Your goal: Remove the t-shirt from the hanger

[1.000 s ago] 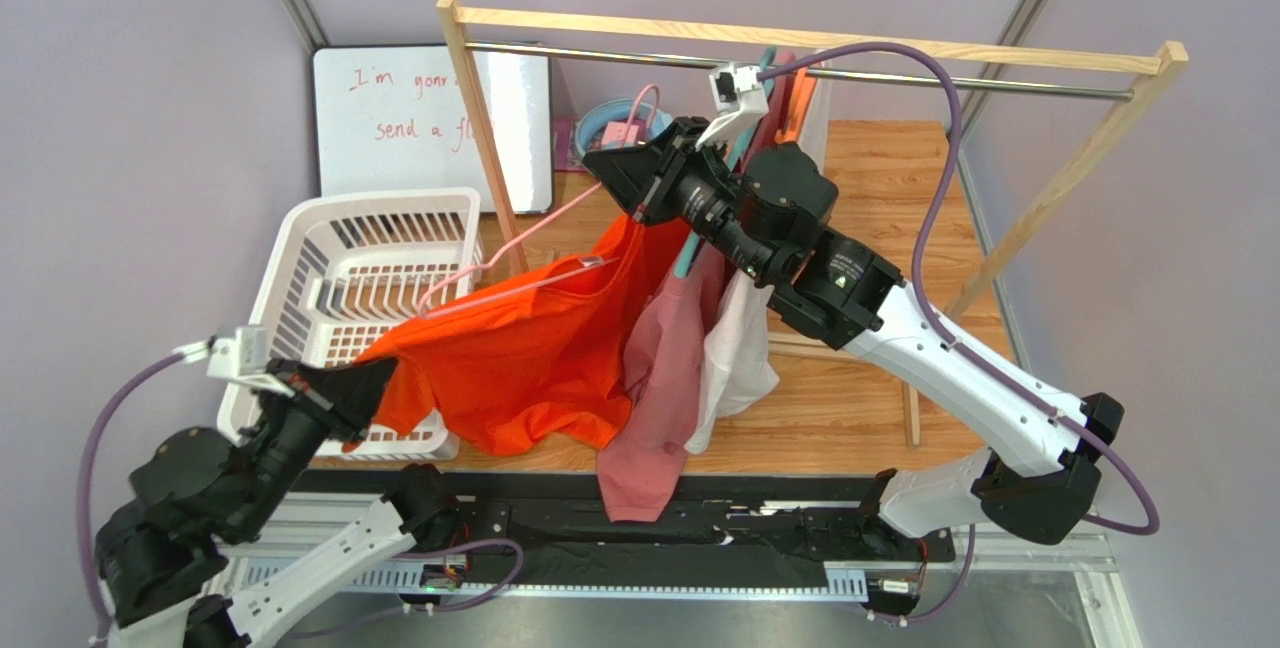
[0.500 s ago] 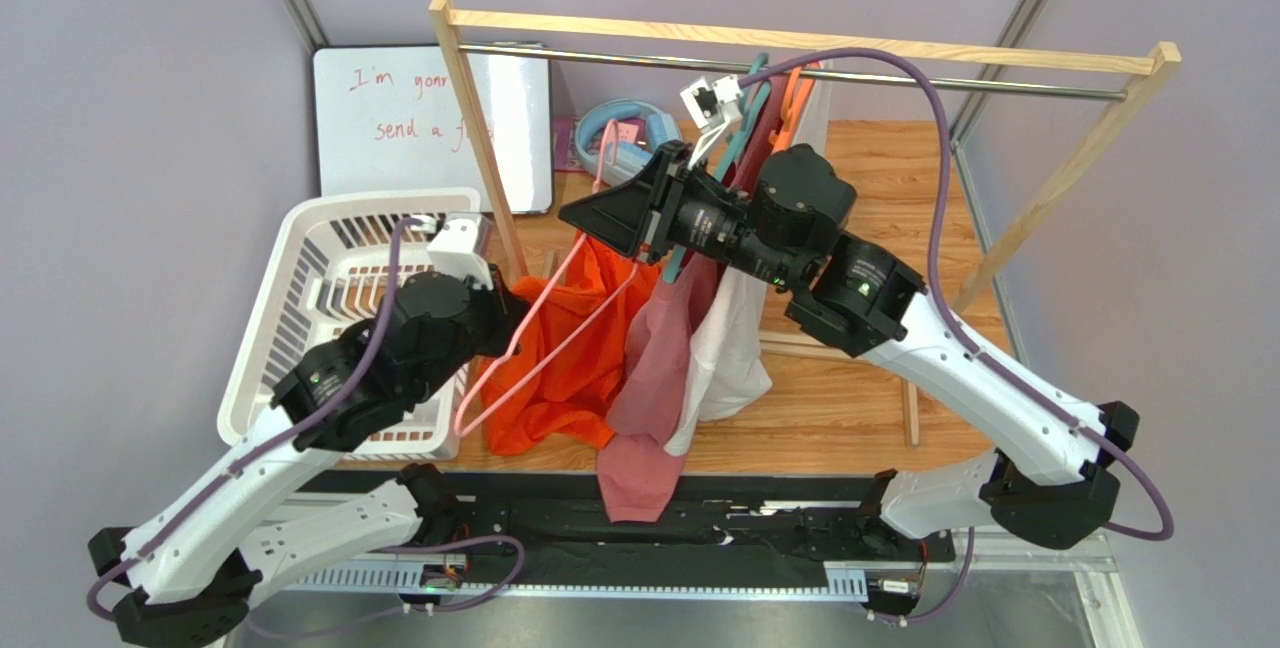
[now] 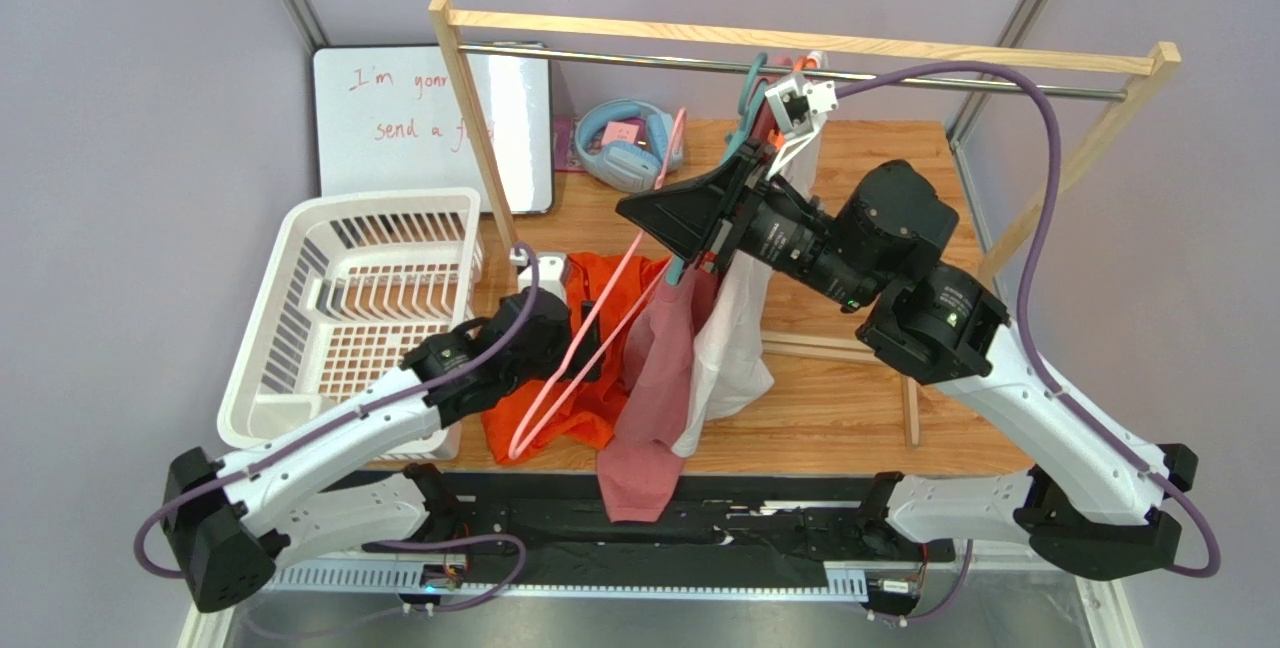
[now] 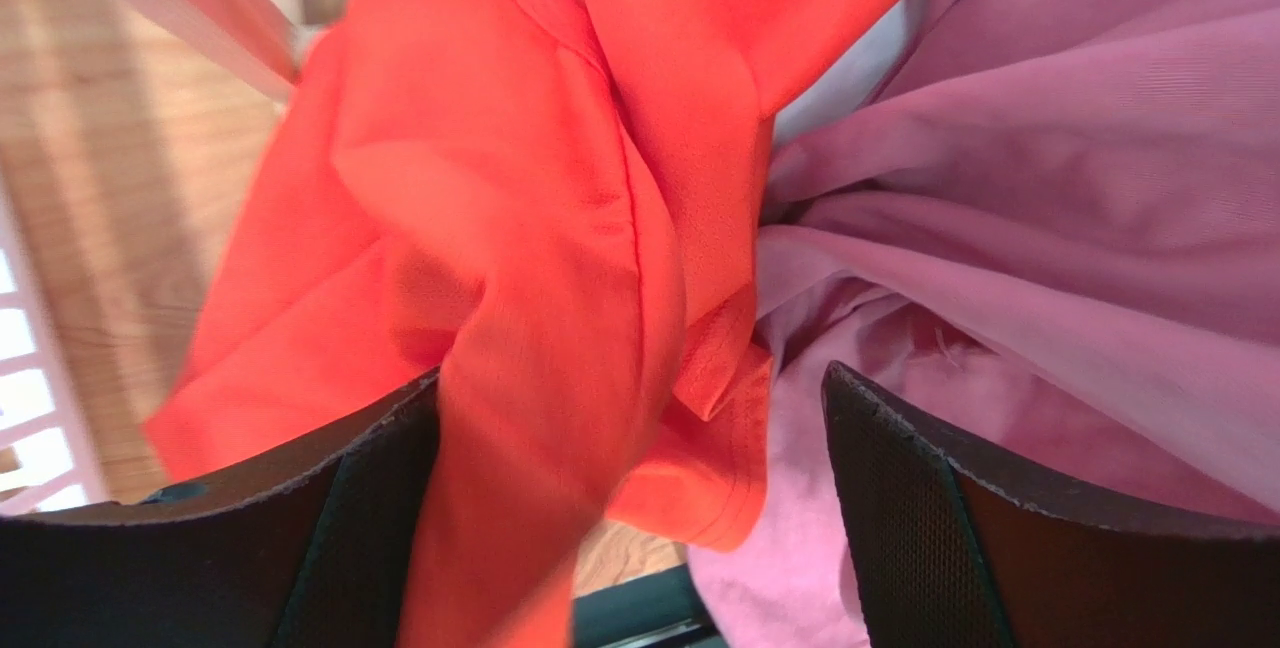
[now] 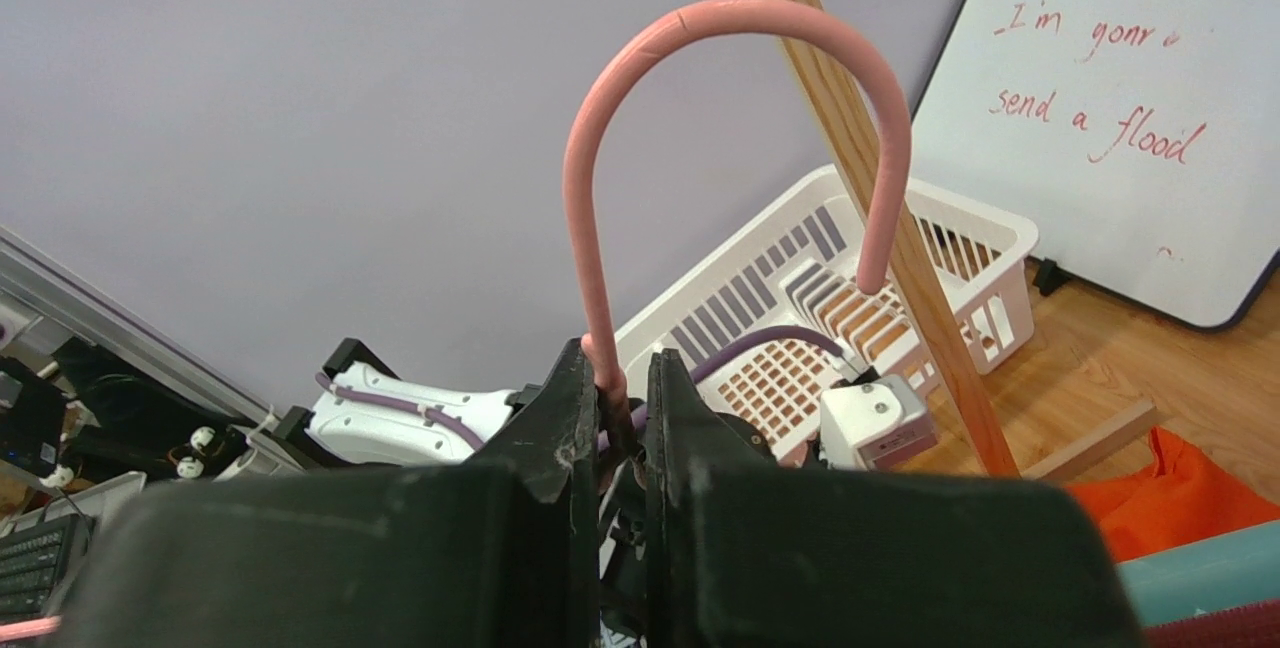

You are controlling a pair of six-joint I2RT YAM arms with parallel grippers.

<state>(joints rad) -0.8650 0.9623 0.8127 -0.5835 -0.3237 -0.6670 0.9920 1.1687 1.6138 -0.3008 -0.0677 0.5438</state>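
The orange t-shirt (image 3: 609, 378) lies bunched on the table, beside a pink garment (image 3: 649, 408). The pink hanger (image 3: 579, 363) slants down across it with bare arms; I cannot tell whether the shirt still catches on it. My right gripper (image 3: 661, 213) is shut on the hanger's neck just under the hook (image 5: 721, 18). My left gripper (image 3: 559, 326) sits against the shirt. In the left wrist view its fingers (image 4: 361, 513) stand wide apart, and the orange t-shirt (image 4: 556, 228) lies loose between them.
A white basket (image 3: 353, 311) stands left of the shirt. A whiteboard (image 3: 406, 116) leans at the back. The wooden rack (image 3: 481, 138) with its metal bar (image 3: 932, 78) carries other hangers and a white garment (image 3: 736, 356). A blue object (image 3: 624, 146) lies behind.
My left gripper has swung right from the basket side to the shirt and opened, letting the cloth go. The shirt went from stretched out to bunched. My right gripper carried the hanger up and right.
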